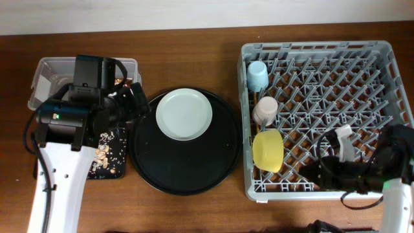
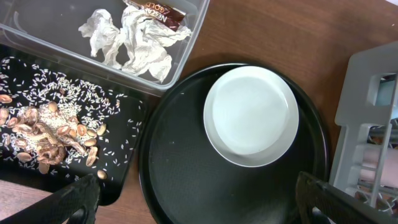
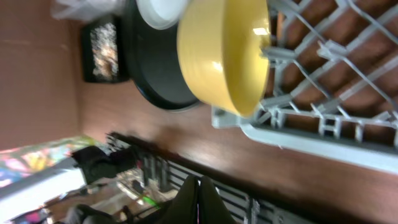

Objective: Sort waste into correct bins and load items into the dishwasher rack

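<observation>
My left gripper (image 2: 199, 211) is open and empty, above the near part of the round black tray, with the pale grey-green plate (image 2: 252, 115) ahead of it; the overhead view shows the plate (image 1: 184, 114) and this gripper (image 1: 132, 103). The clear tub (image 2: 186, 56) holds the crumpled napkin (image 2: 140, 46) and gold-brown wrapper (image 2: 158, 14). The shallow black tray (image 2: 127, 163) holds food scraps (image 2: 50, 134) and rice bits. The grey rack (image 1: 317, 45) holds the blue cup (image 1: 257, 76), pink cup (image 1: 265, 110) and yellow bowl (image 1: 268, 150). My right gripper (image 3: 199, 199) is shut, near the rack's front edge (image 3: 323, 130). Chopsticks are out of view.
The large round black tray (image 1: 181, 168) lies between the bins and the rack, under the plate. The rack's corner (image 2: 367, 93) stands at the right of the left wrist view. A white part of my right arm shows over the rack.
</observation>
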Controlling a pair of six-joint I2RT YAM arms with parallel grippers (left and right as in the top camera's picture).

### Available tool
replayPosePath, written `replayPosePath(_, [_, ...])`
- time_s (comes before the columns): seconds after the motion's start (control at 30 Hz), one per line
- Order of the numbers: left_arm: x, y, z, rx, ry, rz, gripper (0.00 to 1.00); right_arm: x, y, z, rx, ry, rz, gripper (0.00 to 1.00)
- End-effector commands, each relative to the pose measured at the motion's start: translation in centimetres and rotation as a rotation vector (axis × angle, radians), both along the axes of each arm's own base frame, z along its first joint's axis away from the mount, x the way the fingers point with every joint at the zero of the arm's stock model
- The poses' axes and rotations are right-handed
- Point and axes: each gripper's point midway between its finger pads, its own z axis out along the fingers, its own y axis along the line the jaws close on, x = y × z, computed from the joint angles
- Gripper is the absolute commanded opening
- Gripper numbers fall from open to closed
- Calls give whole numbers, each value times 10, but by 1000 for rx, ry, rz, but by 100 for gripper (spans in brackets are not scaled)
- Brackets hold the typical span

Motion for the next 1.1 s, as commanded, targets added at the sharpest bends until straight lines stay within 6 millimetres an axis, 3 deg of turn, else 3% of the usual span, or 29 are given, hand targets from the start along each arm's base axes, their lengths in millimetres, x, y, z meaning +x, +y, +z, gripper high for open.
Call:
replayPosePath(0.0, [0, 2, 7, 4, -20, 0, 99, -12, -7, -7, -98, 1, 13, 4])
replayPosePath(0.17, [0, 2, 7, 3, -21, 0, 99, -17, -9, -15, -199, 46, 13, 4])
replayPosePath(0.27, [0, 2, 7, 3, -21, 0, 99, -16, 6, -26, -328, 76, 99, 5])
replayPosePath(0.33, [0, 2, 7, 3, -20, 0, 99, -12, 28, -27, -338, 70, 150, 5])
replayPosePath(0.53, [0, 2, 7, 3, -21, 0, 99, 12, 50, -57, -444, 152, 215, 9])
replayPosePath(0.63, [0, 2, 7, 3, -20, 0, 99, 29, 52, -65, -463, 136, 207, 9])
replayPosePath(0.7, [0, 2, 7, 3, -20, 0, 99, 36, 35, -69, -564, 118, 173, 9])
replayPosePath(0.87, [0, 2, 7, 4, -20, 0, 99, 59, 33, -65, -595, 22, 138, 14])
replayPosePath(0.97, [0, 2, 7, 4, -20, 0, 99, 60, 33, -60, -592, 1, 135, 18])
replayPosePath(1.07, [0, 2, 7, 3, -21, 0, 99, 67, 35, -31, -568, -100, 108, 24])
